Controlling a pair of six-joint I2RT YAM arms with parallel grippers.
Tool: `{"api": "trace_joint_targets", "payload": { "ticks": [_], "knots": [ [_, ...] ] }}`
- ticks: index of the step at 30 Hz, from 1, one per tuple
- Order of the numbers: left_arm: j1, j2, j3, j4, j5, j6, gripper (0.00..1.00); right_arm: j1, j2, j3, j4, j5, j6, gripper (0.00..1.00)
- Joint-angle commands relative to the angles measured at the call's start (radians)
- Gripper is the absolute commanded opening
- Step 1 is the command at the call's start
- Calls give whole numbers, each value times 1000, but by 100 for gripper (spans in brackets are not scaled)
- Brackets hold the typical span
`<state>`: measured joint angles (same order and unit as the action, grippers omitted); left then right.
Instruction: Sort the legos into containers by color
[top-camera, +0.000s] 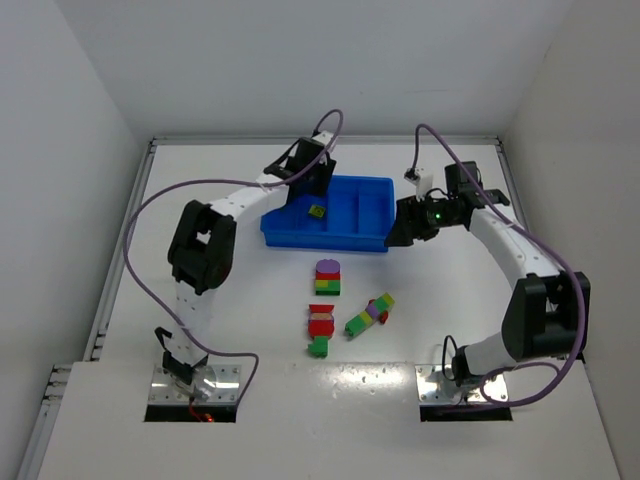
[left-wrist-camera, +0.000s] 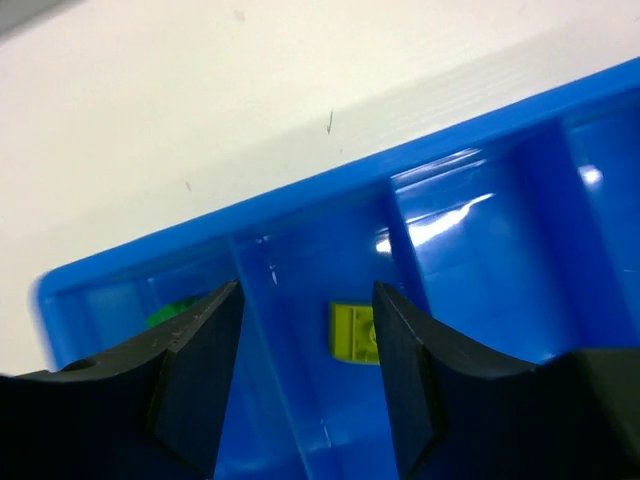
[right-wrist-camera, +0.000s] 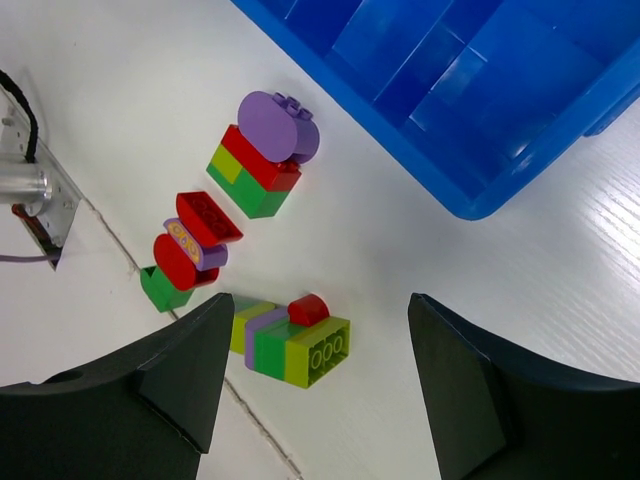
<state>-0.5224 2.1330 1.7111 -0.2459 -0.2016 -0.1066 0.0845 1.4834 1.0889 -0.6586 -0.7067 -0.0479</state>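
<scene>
The blue tray of containers (top-camera: 322, 243) sits at the table's middle back. My left gripper (top-camera: 306, 190) hovers over its left part, open with nothing between its fingers (left-wrist-camera: 305, 370). Below it a yellow-green lego (left-wrist-camera: 350, 332) lies in the second compartment (top-camera: 317, 211), and a green lego (left-wrist-camera: 170, 315) shows in the compartment to the left. My right gripper (top-camera: 400, 232) hangs open and empty just right of the tray (right-wrist-camera: 320, 390). Three multicolour lego stacks rest on the table: a purple-topped one (top-camera: 327, 278) (right-wrist-camera: 265, 155), a red, purple and green one (top-camera: 320, 328) (right-wrist-camera: 190, 250), and one lying flat (top-camera: 369, 314) (right-wrist-camera: 290, 340).
White walls enclose the table on the left, back and right. The tray's near right corner (right-wrist-camera: 470, 190) lies close to my right gripper. Purple cables (top-camera: 150, 215) loop from both arms. Metal base plates (top-camera: 195, 388) stand at the near edge.
</scene>
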Motion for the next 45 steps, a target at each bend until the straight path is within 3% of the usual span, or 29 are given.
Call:
{"api": "trace_joint_targets", "payload": {
  "ticks": [1,3,5,8,12,16,25,32,35,39,42,45],
  "knots": [
    [-22,-223,-10,36,14,-22,60,-5,-46,-12,27,-4,10,71],
    [-45,-356,-91,36,89,4,60,-5,-46,-12,27,-4,10,71],
    [-57,-454,-163,45,180,44,80,-5,-55,-12,27,-4,10,71],
    [-68,-647,-309,-1,373,172,90,-5,-74,-12,27,-4,10,73],
    [-86,-729,-387,-183,526,267,90,-5,-86,-23,27,-13,10,73],
    [-123,-808,-546,-337,622,482,90,-5,-104,-32,36,-13,10,74],
    [-174,-832,-668,-323,582,720,90,-5,-113,-32,36,-22,10,74],
    [-205,-714,-637,-222,518,457,76,-5,-123,-52,45,-13,10,75],
    [-232,-714,-695,-65,411,192,76,-5,-123,-52,45,-4,10,75],
    [-243,-690,-705,-10,230,-72,76,-5,-123,-52,45,6,10,75],
    [-254,-668,-694,-1,30,-188,76,-5,-123,-61,45,6,10,75],
    [-263,-650,-694,-1,18,-297,90,-5,-123,-61,45,15,10,76]
  ]
}}
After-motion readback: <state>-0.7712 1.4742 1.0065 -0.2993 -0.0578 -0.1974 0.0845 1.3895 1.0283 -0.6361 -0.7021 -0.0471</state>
